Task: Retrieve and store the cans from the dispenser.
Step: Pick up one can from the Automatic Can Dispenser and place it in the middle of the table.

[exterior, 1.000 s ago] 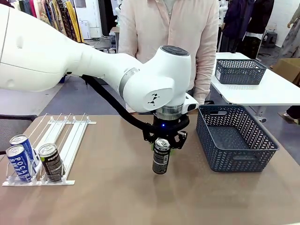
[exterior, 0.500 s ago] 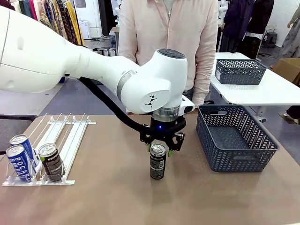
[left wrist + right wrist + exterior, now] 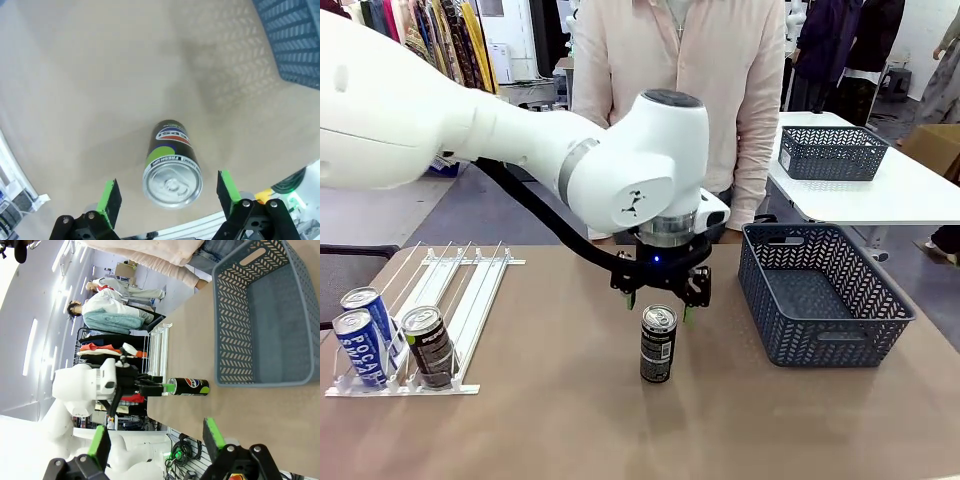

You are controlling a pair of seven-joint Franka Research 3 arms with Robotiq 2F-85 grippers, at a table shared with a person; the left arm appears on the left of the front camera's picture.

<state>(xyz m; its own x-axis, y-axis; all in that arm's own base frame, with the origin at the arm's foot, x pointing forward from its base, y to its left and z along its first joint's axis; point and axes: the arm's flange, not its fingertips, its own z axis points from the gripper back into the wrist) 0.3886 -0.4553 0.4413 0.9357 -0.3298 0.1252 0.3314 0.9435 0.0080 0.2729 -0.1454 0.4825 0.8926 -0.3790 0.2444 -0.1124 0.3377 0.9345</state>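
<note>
A black can [image 3: 658, 345] stands upright on the table's middle, free of any grip. Just above its silver top hangs my left gripper [image 3: 657, 298], open. In the left wrist view the can [image 3: 171, 162] sits between the spread green pads [image 3: 111, 196], touching neither. The white dispenser [image 3: 470, 290] lies at the left, with two blue cans [image 3: 360, 348] and one black can [image 3: 428, 346] at its front lip. My right gripper [image 3: 156, 437] is open and holds nothing; its view shows the can [image 3: 190, 386] and the basket sideways.
A dark grey mesh basket [image 3: 825, 295] stands right of the can, with nothing showing inside it. A person stands at the far side behind the arm. Another mesh basket [image 3: 832, 152] is on a white table at the back right.
The left gripper lowered the black can onto the table, opened its fingers and rose slightly. The can now stands alone.
</note>
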